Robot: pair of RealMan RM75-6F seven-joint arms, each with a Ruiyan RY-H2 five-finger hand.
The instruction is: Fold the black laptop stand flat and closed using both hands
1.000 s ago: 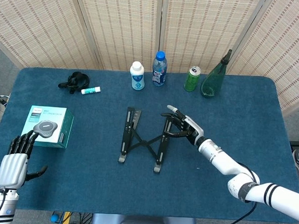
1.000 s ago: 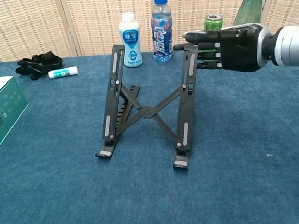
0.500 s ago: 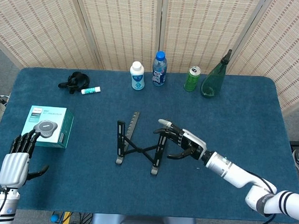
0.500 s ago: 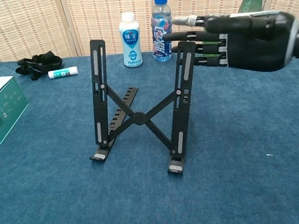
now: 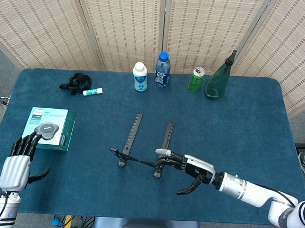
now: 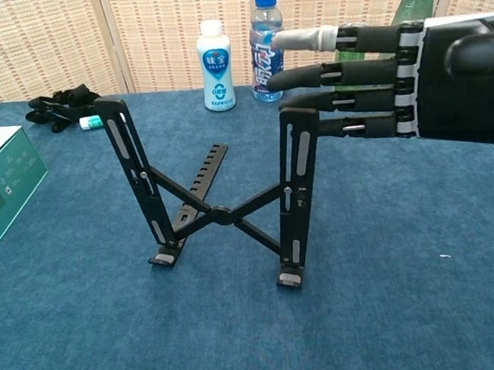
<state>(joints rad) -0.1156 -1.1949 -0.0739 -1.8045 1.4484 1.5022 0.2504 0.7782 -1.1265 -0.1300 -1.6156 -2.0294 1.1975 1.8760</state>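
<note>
The blue surface [image 5: 252,122] held the black laptop stand [image 6: 218,200] upright near its middle, the right robot hand [image 6: 411,80] touched its right bar with straight, spread fingers, and the left robot hand [image 5: 15,164] waited wide and empty.

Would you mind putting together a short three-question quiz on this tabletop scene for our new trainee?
1. True or false: the black laptop stand already lies folded flat on the blue table.
2. Which hand has its fingers reaching to the stand's upright bar?
A. the left hand
B. the right hand
C. neither
3. Fill in: the teal box lies on the table near the ____ hand.

Key
1. False: it stands open, with its arms upright and crossed.
2. B. The chest view shows its straight fingers at the top of the bar; whether they touch cannot be told.
3. left, which is open and holds nothing.
</note>
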